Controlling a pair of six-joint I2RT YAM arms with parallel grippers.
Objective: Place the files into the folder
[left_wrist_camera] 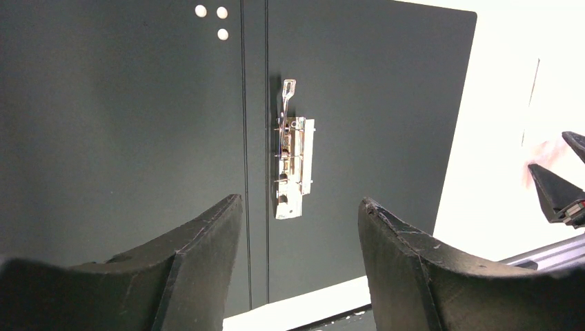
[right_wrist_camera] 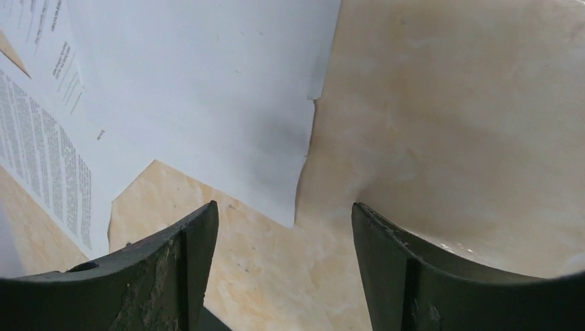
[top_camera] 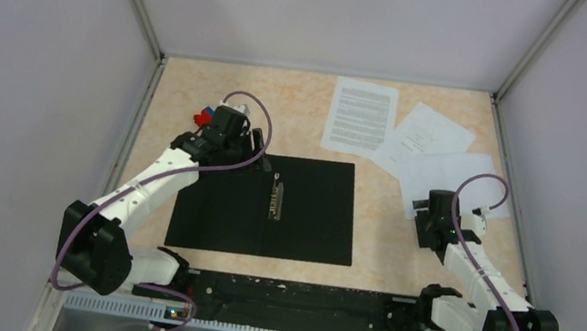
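Folder [top_camera: 309, 211] lies open, black side up, at counter [top_camera: 195, 100] centre, files [top_camera: 359, 117] fanned at its 1 o'clock; right hand [right_wrist_camera: 284, 205], spread and empty over a corner of the nearest sheet [right_wrist_camera: 207, 89], should pinch that edge low and drag toward 8 o'clock, while left hand [left_wrist_camera: 298, 198], spread above the folder's far edge, hangs still.

Print on the text sheet [top_camera: 359, 116] is too small to read; the right arm [top_camera: 474, 273] hides the near edge of the nearest blank sheet [top_camera: 455, 173], the left arm [top_camera: 158, 177] the far-left corner of the folder [top_camera: 309, 215]
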